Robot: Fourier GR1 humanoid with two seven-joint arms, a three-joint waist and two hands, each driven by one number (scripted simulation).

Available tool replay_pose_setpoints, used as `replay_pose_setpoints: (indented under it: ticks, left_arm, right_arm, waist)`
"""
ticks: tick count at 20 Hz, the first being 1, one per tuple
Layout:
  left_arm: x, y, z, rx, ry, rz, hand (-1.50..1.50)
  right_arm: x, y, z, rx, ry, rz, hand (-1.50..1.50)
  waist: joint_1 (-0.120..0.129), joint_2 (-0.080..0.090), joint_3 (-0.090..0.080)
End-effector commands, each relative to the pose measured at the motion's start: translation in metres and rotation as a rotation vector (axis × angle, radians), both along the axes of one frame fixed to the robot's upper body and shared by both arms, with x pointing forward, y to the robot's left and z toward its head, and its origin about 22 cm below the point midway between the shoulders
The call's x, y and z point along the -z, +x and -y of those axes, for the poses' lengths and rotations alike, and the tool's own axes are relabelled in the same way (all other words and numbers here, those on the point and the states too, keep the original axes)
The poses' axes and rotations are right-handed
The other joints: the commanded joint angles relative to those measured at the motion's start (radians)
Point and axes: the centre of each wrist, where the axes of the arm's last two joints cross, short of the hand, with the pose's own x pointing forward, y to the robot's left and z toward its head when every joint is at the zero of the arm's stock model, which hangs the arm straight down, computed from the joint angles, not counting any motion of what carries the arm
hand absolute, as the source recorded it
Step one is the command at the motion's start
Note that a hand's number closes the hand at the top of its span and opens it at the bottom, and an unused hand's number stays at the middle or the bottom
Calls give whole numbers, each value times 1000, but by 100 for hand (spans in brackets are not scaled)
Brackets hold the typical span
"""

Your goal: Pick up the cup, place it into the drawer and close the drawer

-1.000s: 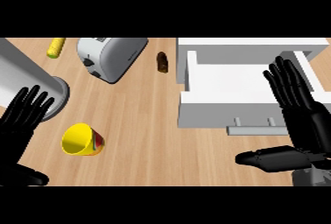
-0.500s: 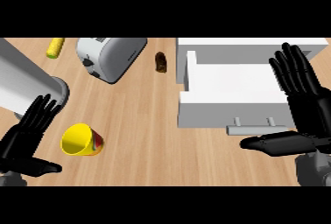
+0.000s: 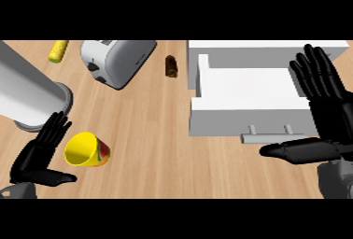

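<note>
Yellow cup (image 3: 85, 149) stands upright on the desk (image 3: 151, 121), lower left, not yet picked up. Left hand (image 3: 40, 154) just beside it, fingers straight, thumb out, holding nothing. Drawer (image 3: 248, 100) stands pulled open, nothing visible inside. Right hand (image 3: 324, 112) hovers open at the drawer's right edge, holding nothing. All three steps remain, by my reckoning. Grey cylinder (image 3: 27, 95) cut off at left; small brown object (image 3: 171, 66) by the toaster (image 3: 116, 60) hard to identify.
</note>
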Motion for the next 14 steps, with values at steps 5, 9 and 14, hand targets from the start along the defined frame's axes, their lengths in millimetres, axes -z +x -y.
replay_pose_setpoints:
  ticks: [5,9,14]
  left_arm:
    - [32,18,2,-10,13,-11,-150]
    - [43,1,-6,-7,22,15,-150]
    - [55,-8,0,-43,-12,49,-150]
  right_arm:
    - [-16,-3,-2,6,6,12,-150]
    - [-17,1,-9,-5,11,13,-150]
    - [-17,-3,-1,-24,-11,11,-150]
  waist:
    - [-13,3,-2]
    - [-10,3,-2]
    - [-21,8,-4]
